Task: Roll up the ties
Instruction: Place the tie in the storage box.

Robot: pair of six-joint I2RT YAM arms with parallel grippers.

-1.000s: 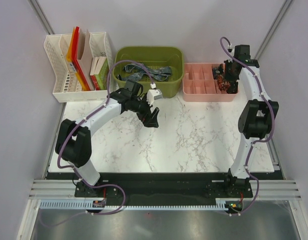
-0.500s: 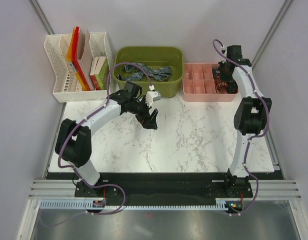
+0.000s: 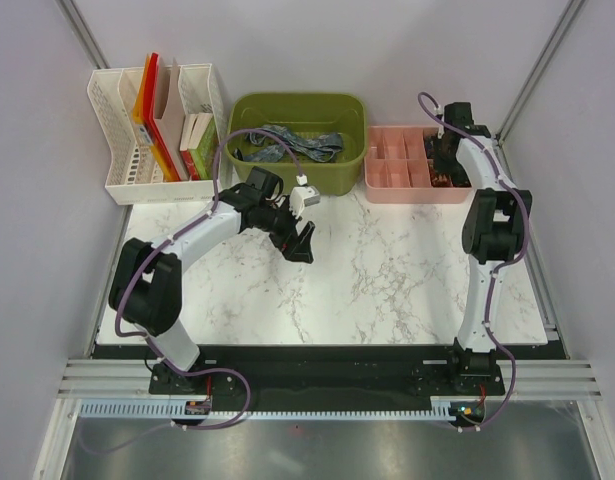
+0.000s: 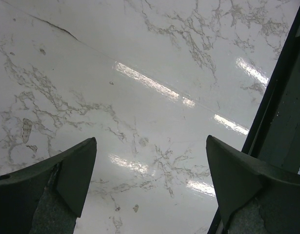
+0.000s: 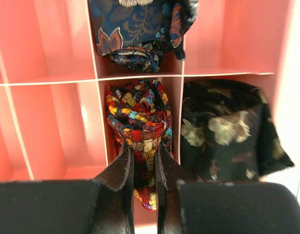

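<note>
A rolled red, orange and dark patterned tie (image 5: 137,117) stands in a middle compartment of the pink divided tray (image 5: 52,122). My right gripper (image 5: 144,146) is shut on its lower part, one finger on each side. In the top view the right gripper (image 3: 449,165) hangs over the tray's right end (image 3: 417,195). A blue-grey patterned tie (image 3: 297,145) lies loose in the green bin (image 3: 342,180). My left gripper (image 3: 302,240) hovers over the marble table (image 4: 150,87) in front of the bin, and it (image 4: 150,146) is open with nothing between its fingers.
A dark blue floral rolled tie (image 5: 140,29) fills the compartment behind the red one. A black and gold tie (image 5: 228,131) sits in the compartment to its right. A white file rack (image 3: 157,120) with folders and books stands at the back left.
My right arm has moved lower over the pink tray, still gripping the red tie. The left gripper has shifted slightly and stays open.
</note>
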